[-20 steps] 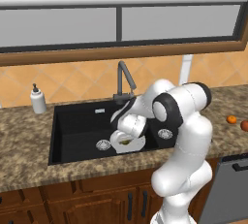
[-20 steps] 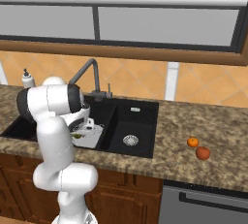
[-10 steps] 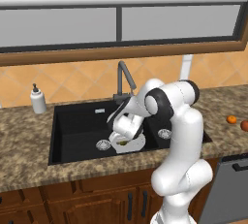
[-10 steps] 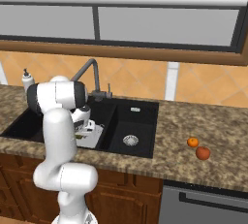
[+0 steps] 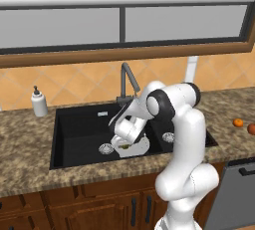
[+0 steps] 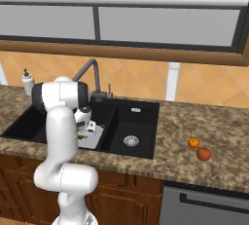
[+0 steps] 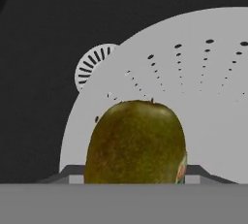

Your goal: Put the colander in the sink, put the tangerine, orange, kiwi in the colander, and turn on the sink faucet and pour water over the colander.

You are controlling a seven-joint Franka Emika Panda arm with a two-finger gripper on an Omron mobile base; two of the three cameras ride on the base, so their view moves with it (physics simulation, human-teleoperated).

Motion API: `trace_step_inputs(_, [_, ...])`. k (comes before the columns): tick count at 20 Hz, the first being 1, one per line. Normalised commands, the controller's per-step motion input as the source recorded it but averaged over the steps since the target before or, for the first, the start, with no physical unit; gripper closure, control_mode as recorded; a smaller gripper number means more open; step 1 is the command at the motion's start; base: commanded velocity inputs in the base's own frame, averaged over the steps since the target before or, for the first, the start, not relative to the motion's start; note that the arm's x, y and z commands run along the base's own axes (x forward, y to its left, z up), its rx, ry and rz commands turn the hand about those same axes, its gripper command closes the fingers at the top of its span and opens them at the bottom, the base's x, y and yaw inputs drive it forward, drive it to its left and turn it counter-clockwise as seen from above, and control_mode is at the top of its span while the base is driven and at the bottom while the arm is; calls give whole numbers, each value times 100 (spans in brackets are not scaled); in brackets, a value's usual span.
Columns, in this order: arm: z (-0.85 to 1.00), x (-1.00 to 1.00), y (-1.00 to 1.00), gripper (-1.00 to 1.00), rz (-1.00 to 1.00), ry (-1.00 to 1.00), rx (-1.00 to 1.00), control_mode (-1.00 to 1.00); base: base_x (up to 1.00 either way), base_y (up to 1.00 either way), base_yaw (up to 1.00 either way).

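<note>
A granite counter (image 6: 214, 121) under a window carries the black sink (image 5: 79, 124). The colander (image 5: 135, 147) sits in the wide basin, near its front edge and beside the round drain (image 5: 105, 149). The gripper (image 5: 124, 142) hangs low over the colander with the kiwi (image 7: 135, 143) between its finger tips; whether the jaws clamp it cannot be told. An orange fruit and a reddish one lie on the counter well right of the sink. The sink faucet (image 5: 127, 82) stands at the back edge.

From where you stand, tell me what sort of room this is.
A simulated home kitchen, most likely: a black double-basin sink with a dark grey gooseneck faucet set in a speckled granite counter, brown wooden cabinets below, and a wide window behind.
</note>
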Motion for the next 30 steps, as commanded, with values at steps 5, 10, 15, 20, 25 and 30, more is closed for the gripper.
trace_step_inputs(5, [0,0,0,-100,0,0,0,-100,0,0,0])
trace_step_inputs(10, [35,-3,-11,-100,0,-1,0,-100,0,0,0])
trace_step_inputs(15, [100,-38,-43,-100,0,-13,0,-100,0,0,0])
trace_step_inputs(20, [100,-43,-75,-100,-3,-8,0,-100,0,0,0])
trace_step_inputs(25, [100,-35,-79,-100,-7,-1,-1,-100,0,0,0])
trace_step_inputs(30, [100,-9,-82,-100,-13,0,-2,-100,0,0,0])
